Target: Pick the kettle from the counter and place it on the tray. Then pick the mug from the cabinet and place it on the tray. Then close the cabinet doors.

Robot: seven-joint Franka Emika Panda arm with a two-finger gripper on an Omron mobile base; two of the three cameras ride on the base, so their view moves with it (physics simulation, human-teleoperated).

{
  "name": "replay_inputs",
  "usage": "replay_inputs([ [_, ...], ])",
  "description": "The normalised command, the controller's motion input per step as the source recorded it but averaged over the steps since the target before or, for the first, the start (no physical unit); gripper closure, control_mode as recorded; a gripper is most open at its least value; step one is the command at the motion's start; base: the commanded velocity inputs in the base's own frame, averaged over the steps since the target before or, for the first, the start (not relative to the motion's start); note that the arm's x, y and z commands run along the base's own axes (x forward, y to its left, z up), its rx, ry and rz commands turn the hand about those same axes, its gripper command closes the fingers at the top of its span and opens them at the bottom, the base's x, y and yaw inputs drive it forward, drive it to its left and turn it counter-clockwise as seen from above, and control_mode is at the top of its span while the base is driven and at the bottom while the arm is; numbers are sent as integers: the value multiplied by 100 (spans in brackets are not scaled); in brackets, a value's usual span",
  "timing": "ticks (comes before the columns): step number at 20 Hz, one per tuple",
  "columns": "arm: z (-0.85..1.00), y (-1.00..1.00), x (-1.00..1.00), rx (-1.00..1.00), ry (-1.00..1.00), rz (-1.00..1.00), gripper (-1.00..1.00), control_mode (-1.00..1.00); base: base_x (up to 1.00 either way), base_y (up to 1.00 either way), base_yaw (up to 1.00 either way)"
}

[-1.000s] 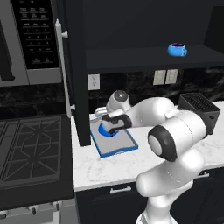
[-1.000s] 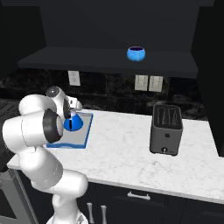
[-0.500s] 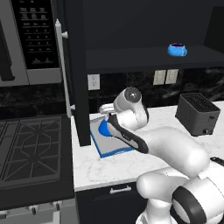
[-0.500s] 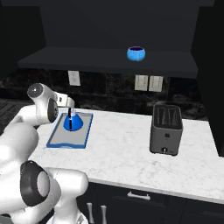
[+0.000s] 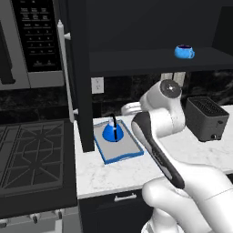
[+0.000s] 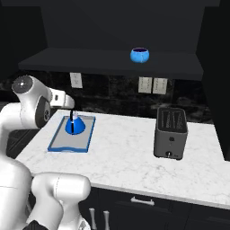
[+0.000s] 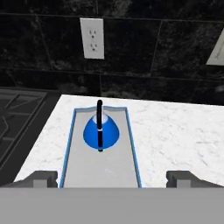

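I see the bench (image 6: 134, 148), white marble, spreading ahead of and below my claw (image 7: 112, 177), with the black gas stove (image 5: 32, 159) off to the claw's left. Above the claw hangs the dark cabinet (image 6: 112, 63), its shelf open to me, and one tall black cabinet door (image 5: 79, 82) stands swung out between the stove and the tray. The grey microwave (image 5: 32, 41) sits beyond that door. The dark toaster (image 6: 170, 132) stands well off to the claw's right. The blue-rimmed tray (image 7: 81, 170) lies directly ahead of the claw, under it. The kettle (image 7: 101, 131) stands upright on the tray's far half, just ahead of the claw and apart from it. The mug (image 6: 140, 55) rests on the cabinet shelf, high and to the right. My claw is spread wide, holding nothing.
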Motion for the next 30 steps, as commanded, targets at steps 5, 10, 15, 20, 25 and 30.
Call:
replay_inputs([
  [5,100,-90,-93,0,21,1,-100,-100,0,0,0],
  [10,93,-100,-7,5,43,-6,-100,-100,0,0,0],
  [15,20,-57,0,5,13,-7,-100,-100,0,0,0],
  [20,0,-1,0,0,0,0,-100,-100,0,0,0],
  [25,-7,-17,0,-5,0,0,-100,-100,0,0,0],
  [30,-22,-23,6,-2,-13,1,-100,-100,0,0,0],
])
